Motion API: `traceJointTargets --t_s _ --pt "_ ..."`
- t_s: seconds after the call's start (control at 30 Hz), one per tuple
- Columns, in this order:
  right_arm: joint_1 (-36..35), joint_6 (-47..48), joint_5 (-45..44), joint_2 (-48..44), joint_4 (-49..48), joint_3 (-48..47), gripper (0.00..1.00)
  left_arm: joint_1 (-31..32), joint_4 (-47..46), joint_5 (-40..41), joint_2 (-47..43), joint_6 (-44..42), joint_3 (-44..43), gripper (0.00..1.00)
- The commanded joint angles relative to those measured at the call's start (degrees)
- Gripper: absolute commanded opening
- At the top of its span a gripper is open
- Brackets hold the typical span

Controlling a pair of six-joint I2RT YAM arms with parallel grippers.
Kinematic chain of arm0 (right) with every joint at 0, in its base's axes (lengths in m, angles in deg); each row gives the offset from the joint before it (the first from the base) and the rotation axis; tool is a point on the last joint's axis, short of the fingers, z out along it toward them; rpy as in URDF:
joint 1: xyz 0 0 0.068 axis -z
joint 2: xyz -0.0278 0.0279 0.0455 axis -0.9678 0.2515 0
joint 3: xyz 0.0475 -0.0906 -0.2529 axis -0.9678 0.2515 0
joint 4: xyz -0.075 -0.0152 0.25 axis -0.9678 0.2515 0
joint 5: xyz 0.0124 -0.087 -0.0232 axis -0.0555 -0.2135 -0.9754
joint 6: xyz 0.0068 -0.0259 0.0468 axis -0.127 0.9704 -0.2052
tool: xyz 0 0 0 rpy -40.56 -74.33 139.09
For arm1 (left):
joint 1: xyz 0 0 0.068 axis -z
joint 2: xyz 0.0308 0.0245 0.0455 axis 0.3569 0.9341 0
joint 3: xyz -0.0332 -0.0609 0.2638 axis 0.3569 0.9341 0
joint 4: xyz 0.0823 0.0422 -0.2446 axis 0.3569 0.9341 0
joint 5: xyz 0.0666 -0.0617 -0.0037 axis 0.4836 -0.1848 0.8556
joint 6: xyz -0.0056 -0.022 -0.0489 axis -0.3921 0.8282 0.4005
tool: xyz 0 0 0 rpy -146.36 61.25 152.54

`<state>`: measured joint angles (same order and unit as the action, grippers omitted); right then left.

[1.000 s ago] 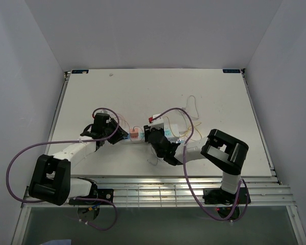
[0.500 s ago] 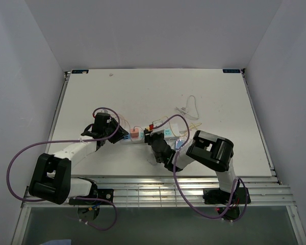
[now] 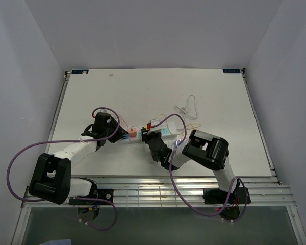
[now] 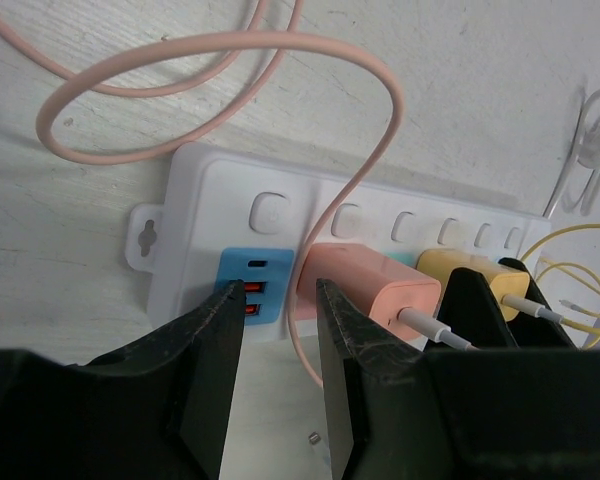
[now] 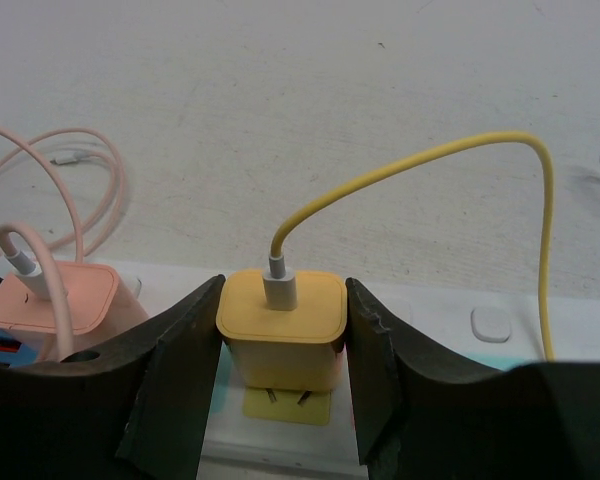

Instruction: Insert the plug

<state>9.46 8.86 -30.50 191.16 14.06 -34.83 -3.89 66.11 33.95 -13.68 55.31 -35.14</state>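
Note:
A white power strip (image 4: 380, 215) lies on the table; it also shows in the right wrist view (image 5: 540, 310) and the top view (image 3: 166, 130). My right gripper (image 5: 282, 300) is shut on a yellow plug (image 5: 280, 340). The plug stands upright over a yellow socket (image 5: 280, 408), and its two prongs still show above it. A pink plug (image 4: 365, 290) sits in the strip beside it. My left gripper (image 4: 278, 300) is open at the strip's blue USB end (image 4: 255, 290), with nothing between its jaws.
A pink cable (image 4: 210, 50) loops over the table behind the strip. A yellow cable (image 5: 430, 160) arcs up from the yellow plug. A white cable (image 3: 188, 107) lies coiled at the back right. The arms' purple cables hang near the front edge.
My right arm has swung left and folded in, carrying the yellow plug over the strip. The strip's right end has turned a little. The left arm has stayed still.

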Motion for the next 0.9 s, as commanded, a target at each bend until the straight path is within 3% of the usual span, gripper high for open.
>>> traceJointTargets --t_s 0.0,0.3,0.67,0.73,0.83,0.87 --pt "-2.7 -6.4 12.4 5.4 16.4 6.4 0.08 1.2 4.8 -0.6 1.8 -0.2 1.3 0.47" --pt "-2.5 -5.7 16.7 11.8 7.9 10.3 0.08 1.3 4.8 -0.7 1.6 0.2 0.9 0.47" --pt "-2.5 -7.4 13.2 5.8 9.4 10.9 0.08 1.4 5.4 -0.3 1.6 0.1 0.1 0.47" --pt "-2.5 -7.9 12.7 4.3 9.9 11.0 0.13 1.3 5.5 -0.3 1.5 0.0 -0.1 0.48" --pt "-2.5 -7.8 11.3 1.7 11.5 10.7 0.28 1.4 6.1 0.0 0.8 -0.3 -0.7 0.48" --pt "-2.4 -7.8 10.8 1.1 11.9 10.6 0.37 1.3 6.3 0.3 0.8 -0.4 -0.9 0.48"
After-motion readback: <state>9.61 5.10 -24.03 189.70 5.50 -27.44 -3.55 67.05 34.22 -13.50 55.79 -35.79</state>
